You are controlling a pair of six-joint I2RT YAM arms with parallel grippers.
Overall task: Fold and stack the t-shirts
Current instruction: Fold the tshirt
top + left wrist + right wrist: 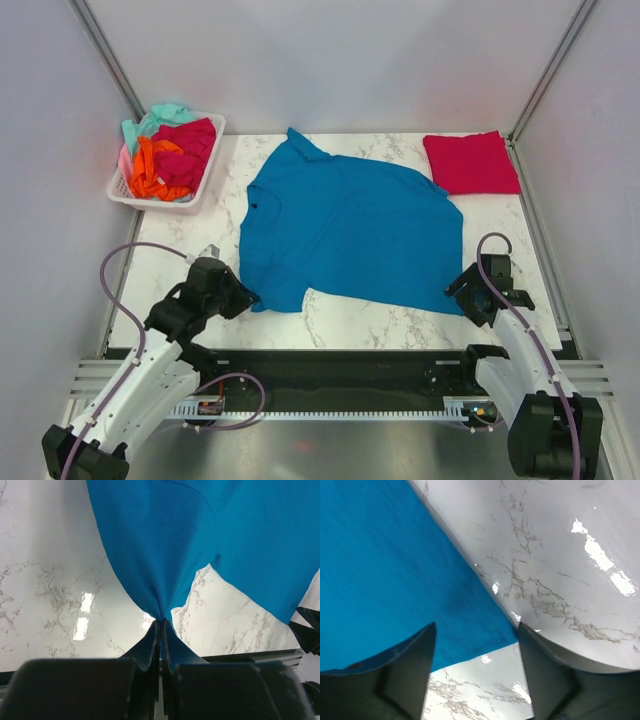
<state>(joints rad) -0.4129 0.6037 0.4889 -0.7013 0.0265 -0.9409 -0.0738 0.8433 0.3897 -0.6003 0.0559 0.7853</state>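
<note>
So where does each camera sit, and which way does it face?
Top external: above and behind the robot, looking down on table, teal t-shirt, basket; both arms show.
Left wrist: on the left arm, facing along the left end effector, shut on that t-shirt.
Right wrist: on the right arm, facing the open right end effector over the t-shirt's corner.
Shared: the teal t-shirt.

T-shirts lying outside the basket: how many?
2: the blue shirt spread mid-table, the red shirt folded at the far right corner. The basket holds more, partly hidden.
</note>
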